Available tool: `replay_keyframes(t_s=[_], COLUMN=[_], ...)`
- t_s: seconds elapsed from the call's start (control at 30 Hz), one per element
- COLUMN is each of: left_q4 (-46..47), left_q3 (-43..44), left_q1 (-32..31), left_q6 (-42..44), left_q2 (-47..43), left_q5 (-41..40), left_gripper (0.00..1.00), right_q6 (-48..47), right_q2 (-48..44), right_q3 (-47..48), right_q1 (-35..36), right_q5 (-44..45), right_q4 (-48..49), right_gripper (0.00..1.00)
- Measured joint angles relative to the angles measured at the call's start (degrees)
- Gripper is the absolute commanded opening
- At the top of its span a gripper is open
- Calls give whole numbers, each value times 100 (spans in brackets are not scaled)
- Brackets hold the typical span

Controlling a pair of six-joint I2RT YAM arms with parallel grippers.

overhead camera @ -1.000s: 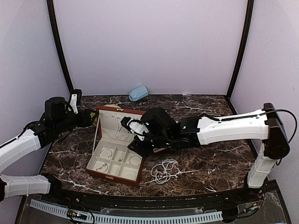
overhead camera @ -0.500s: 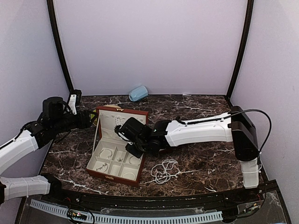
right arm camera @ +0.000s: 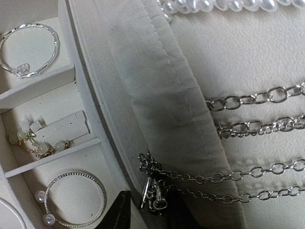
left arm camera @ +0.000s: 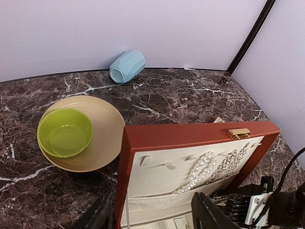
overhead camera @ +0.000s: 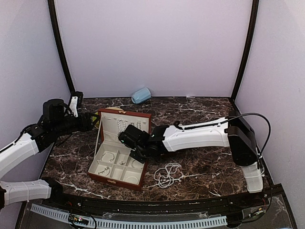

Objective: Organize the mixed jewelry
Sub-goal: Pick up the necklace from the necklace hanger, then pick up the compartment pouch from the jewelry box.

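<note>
The reddish-brown case [overhead camera: 102,177] stands open with its lid [overhead camera: 143,116] upright. My right gripper [overhead camera: 129,141] is inside it, low against the lid lining. In the right wrist view it [right arm camera: 151,213] is nearly closed on the clasp end of a silver chain [right arm camera: 153,192] whose strands drape over the lining pocket. A pearl strand [left arm camera: 204,170] hangs on the lining. Bangles [right arm camera: 29,48] and a beaded bracelet [right arm camera: 75,199] lie in the compartments. Another bead strand [overhead camera: 167,175] lies on the table. My left gripper [left arm camera: 155,217] is open, beside the lid's left edge.
A green bowl [left arm camera: 65,132] sits on a tan plate [left arm camera: 107,138] behind the case at the left. A pale blue rounded object [overhead camera: 141,95] lies on its side by the back wall. The tabletop is dark marble [overhead camera: 205,162].
My right arm has reached down, bringing its gripper to the lid lining inside the case. The left arm has stayed almost still.
</note>
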Motion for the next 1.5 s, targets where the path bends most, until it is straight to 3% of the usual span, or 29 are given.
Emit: replay_keyframes(t_s=[0.33, 0.7, 0.83, 1.1, 1.5], left_q4=[0, 111, 153, 278, 855], left_q3=[0, -280, -573, -796, -1023], left_q1=[0, 0, 0, -98, -1119], left_q6=[33, -184, -332, -448, -483], left_q2=[-59, 83, 92, 260, 831], left_q5=[2, 155, 282, 437, 402], left_gripper=[59, 59, 56, 53, 51], right_q6=[98, 450, 553, 693, 619], right_q2=[-39, -459, -643, -977, -1093], right_q3=[13, -278, -382, -671, -667], right_q1=[-129, -623, -704, -710, -710], right_q5=[-511, -1711, -1989, -1958, -1488], right_q4=[-17, 304, 487, 920, 1167], right_gripper=[11, 13, 4, 2, 2])
